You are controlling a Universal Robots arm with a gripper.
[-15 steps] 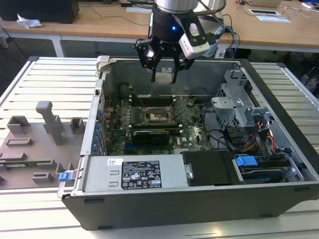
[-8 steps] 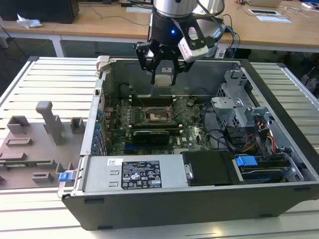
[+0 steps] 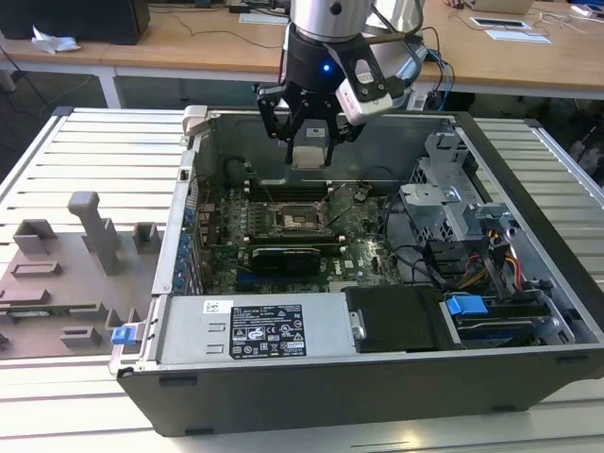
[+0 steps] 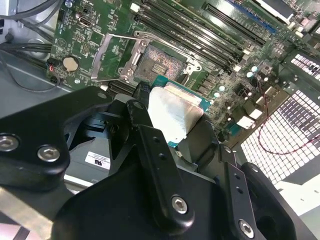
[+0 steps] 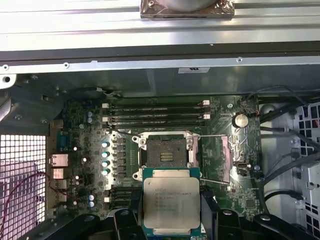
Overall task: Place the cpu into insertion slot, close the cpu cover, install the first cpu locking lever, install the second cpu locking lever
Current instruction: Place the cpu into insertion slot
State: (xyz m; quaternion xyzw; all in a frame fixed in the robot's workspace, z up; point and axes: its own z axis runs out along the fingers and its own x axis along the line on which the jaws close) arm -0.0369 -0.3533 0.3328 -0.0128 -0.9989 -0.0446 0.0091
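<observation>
Above the insertion slot (image 5: 166, 155), the gripper (image 3: 309, 142) pinches the silvery, green-edged cpu (image 5: 171, 205) in its jaws.

Pale wooden desks (image 3: 189, 42) behind (papers (image 3: 517, 34) on one), ribbed metal worktable (image 3: 94, 151) in front, even light

Dull silvery metal topping the cpu (image 5: 171, 205), matt black finish on the end effector (image 3: 309, 142), shiny bare metal rimming the insertion slot (image 5: 166, 155).
</observation>
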